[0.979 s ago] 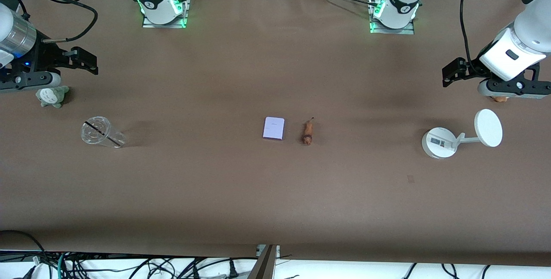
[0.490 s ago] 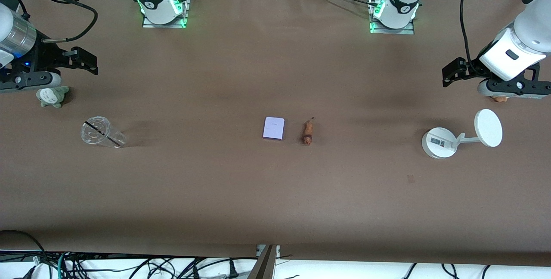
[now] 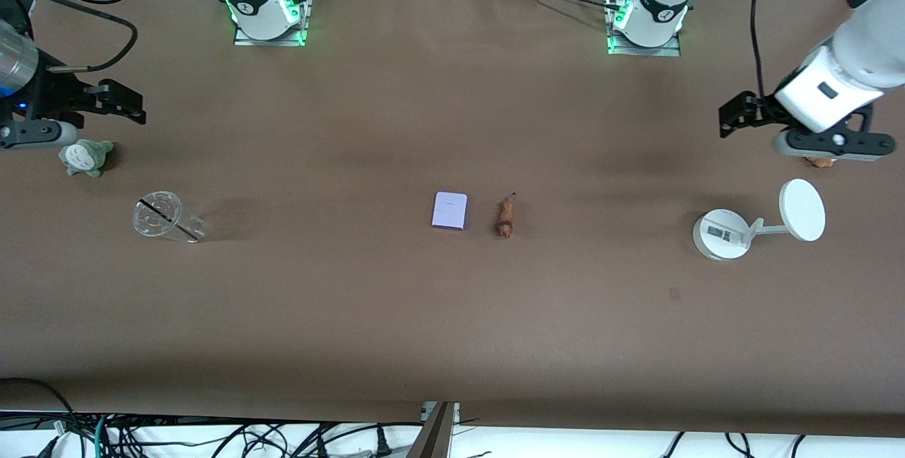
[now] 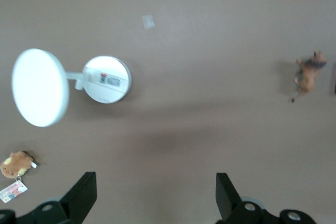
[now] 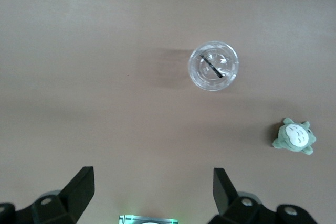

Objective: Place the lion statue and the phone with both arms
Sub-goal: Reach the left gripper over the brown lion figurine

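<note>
- my left gripper (image 3: 732, 115) is up in the air at the left arm's end of the table, over bare cloth near the small orange-brown teddy toy (image 3: 820, 161); my left wrist view shows its fingers (image 4: 84, 195) spread wide apart with nothing between them.
- my right gripper (image 3: 124, 101) is up in the air at the right arm's end of the table, just above the grey-green plush toy (image 3: 85, 157); my right wrist view shows its fingers (image 5: 81, 187) wide apart too, and empty.
- the phone (image 3: 450, 210) lies flat on the brown table (image 3: 452, 316) about midway between the two ends, well apart from both of my grippers.
- the lion statue (image 3: 505, 216) lies on its side just beside the phone, toward the left arm's end, not touching it, with its thin tail pointing toward the robot bases; my left wrist view catches it (image 4: 307, 74) at the picture's edge.
- a clear plastic cup (image 3: 166, 218) stands upright on the table, nearer to the front camera than the plush toy; in my right wrist view i see the cup (image 5: 213, 66) and the plush toy (image 5: 295, 136) apart from each other.
- a white stand (image 3: 721, 233) with a round base and a disc on a short arm rests on the table, nearer to the front camera than the teddy toy; my left wrist view shows the stand (image 4: 107, 78) and the teddy toy (image 4: 16, 164) with a tag on it.
</note>
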`<state>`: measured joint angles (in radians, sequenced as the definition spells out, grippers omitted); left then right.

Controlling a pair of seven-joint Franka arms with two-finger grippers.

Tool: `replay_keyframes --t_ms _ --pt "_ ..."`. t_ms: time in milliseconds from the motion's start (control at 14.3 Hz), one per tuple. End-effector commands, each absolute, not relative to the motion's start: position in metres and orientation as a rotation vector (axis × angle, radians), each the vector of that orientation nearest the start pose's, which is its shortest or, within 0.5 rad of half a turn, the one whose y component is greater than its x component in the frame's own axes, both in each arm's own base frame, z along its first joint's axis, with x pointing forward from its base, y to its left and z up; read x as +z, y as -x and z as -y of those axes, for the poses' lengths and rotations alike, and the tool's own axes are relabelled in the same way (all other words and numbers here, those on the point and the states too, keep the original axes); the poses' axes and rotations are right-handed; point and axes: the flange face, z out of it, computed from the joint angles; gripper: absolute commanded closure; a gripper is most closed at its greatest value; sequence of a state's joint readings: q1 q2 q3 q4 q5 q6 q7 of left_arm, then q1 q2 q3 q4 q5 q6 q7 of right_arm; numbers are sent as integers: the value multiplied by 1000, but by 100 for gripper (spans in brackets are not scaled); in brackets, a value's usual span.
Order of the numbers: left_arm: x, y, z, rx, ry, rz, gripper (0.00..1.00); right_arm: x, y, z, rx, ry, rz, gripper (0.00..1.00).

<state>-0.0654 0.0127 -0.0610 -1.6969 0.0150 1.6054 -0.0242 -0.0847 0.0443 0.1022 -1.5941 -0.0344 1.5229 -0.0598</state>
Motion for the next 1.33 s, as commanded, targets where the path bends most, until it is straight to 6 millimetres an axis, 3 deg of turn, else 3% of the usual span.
replay_keyframes --t_ms 0,280,490,770,979,1259 --pt "536 -558 110 244 3122 -277 0 586 -564 6 195 3140 116 0" --pt "493 -578 164 199 3201 -317 0 586 -564 6 196 3140 113 0" --pt "451 -584 228 159 3237 -236 0 586 -565 5 193 3141 116 0" --pt "372 -594 303 39 3294 -261 0 586 -565 4 191 3142 123 0" --pt "310 -589 341 28 3322 -184 0 585 -566 2 186 3142 128 0" --pt "244 -577 377 -100 3244 -330 0 578 -569 -1 207 3139 136 0"
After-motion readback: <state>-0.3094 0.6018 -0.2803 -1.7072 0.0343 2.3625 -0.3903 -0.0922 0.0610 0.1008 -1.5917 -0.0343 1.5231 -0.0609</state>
